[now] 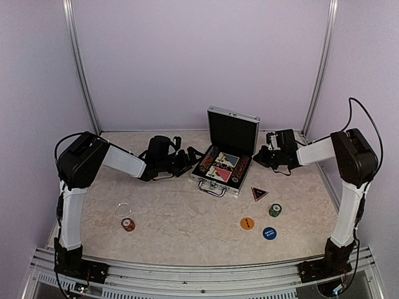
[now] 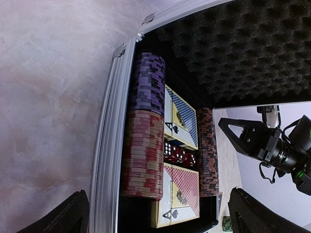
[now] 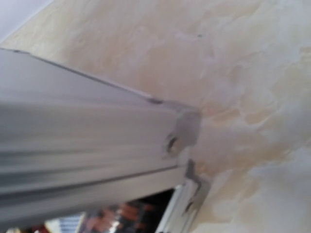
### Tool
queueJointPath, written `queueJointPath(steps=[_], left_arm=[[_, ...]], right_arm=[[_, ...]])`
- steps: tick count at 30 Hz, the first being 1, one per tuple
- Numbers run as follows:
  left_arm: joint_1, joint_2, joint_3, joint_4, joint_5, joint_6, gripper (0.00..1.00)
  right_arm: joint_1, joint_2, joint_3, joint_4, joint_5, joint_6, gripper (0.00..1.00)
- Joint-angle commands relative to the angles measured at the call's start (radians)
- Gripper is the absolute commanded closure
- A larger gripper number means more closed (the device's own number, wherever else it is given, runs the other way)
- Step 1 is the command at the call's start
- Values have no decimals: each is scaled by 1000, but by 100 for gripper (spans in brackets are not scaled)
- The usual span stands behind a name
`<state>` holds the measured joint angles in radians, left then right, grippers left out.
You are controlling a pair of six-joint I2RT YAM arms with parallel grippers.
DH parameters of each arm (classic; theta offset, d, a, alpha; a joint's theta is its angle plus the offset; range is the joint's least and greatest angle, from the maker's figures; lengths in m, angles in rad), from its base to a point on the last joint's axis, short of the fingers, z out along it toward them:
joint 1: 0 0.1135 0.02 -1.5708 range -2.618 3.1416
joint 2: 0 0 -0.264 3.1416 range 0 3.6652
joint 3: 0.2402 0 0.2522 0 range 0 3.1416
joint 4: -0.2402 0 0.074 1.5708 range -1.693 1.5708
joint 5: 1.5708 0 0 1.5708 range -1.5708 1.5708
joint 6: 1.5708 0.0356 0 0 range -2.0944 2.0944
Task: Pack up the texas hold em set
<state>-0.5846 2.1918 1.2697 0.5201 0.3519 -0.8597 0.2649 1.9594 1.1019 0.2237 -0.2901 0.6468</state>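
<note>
The silver briefcase (image 1: pixel 219 177) of the texas hold em set stands open mid-table, its foam-lined lid (image 1: pixel 234 129) upright. Inside lie chip rows (image 2: pixel 143 153), two card decks (image 2: pixel 181 191) and red dice (image 2: pixel 179 154). My left gripper (image 1: pixel 193 156) hovers open at the case's left side, its fingertips (image 2: pixel 70 216) spread wide at the bottom corners of the left wrist view. My right gripper (image 1: pixel 259 158) is shut, close against the case's right side. The right wrist view is blurred, showing only the case's metal edge (image 3: pixel 87 141), not my fingers.
Loose on the table in front of the case are a dark triangular marker (image 1: pixel 259 193), a stack of green-and-white chips (image 1: pixel 275 210), an orange disc (image 1: pixel 247 223) and a blue disc (image 1: pixel 269 233). At front left lie a stack of red chips (image 1: pixel 128 225) and a clear ring (image 1: pixel 123 209).
</note>
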Motion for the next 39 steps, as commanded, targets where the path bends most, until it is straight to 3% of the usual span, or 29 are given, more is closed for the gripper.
queueJointPath(steps=[1,11,25,39], left_arm=[[3,46,27,51,43,-27,1],[-19,46,19,62,51,-25,1],[-42,13,-59,123,61,-57,1],[-64,-83,-219,210,33,-88,1]], right_arm=[[-9,42,49,-54,58,5,100],[-9,74,64,-46,62,10,100],[25,154,138,19,-45,1,100],[74,228,250,15,-77,-2,100]])
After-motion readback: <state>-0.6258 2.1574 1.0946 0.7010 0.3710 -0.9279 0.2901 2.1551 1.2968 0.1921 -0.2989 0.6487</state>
